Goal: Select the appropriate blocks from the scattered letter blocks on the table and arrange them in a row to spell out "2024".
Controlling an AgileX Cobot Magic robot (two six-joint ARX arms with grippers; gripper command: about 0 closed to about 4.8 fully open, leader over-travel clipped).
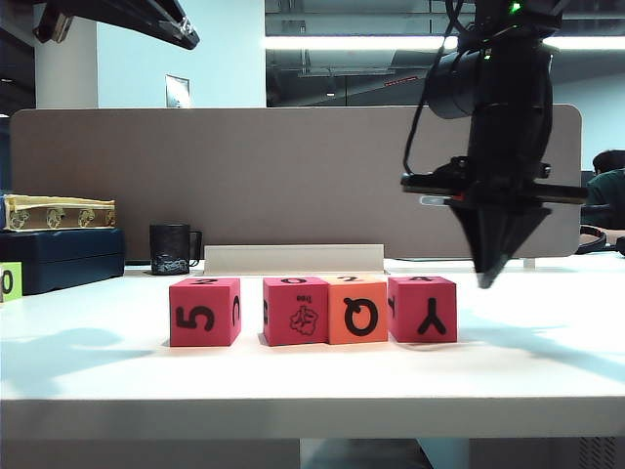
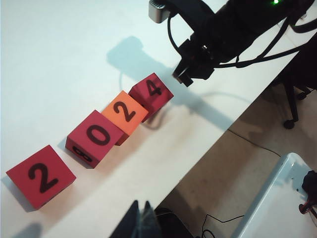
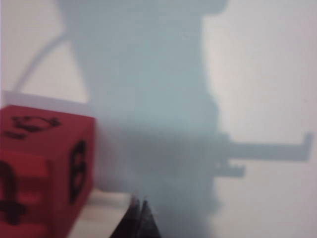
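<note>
Four blocks stand in a row on the white table (image 1: pixel 312 381). The exterior view shows their front faces: a pink-red 5 (image 1: pixel 205 313), a pink-red tree drawing (image 1: pixel 296 311), an orange Q (image 1: pixel 357 309) and a pink-red Y (image 1: pixel 422 308). The first stands slightly apart from the other three. From above, the left wrist view shows their tops as 2 (image 2: pixel 42 176), 0 (image 2: pixel 96 136), 2 (image 2: pixel 125 111) and 4 (image 2: pixel 152 91). My right gripper (image 1: pixel 491 278) hangs shut and empty just right of the Y block (image 3: pixel 44 168), tips (image 3: pixel 139 203) pointing down. My left gripper (image 2: pixel 141 206) is shut and empty, high over the table's front edge.
A lime-green block marked 0 (image 1: pixel 10 283) sits at the far left edge by a dark box stack (image 1: pixel 59 256). A black mug (image 1: pixel 171 249) and a low white strip (image 1: pixel 293 259) stand before the grey-brown divider (image 1: pixel 244 176). A white bin (image 2: pixel 277 198) is on the floor beyond the table edge.
</note>
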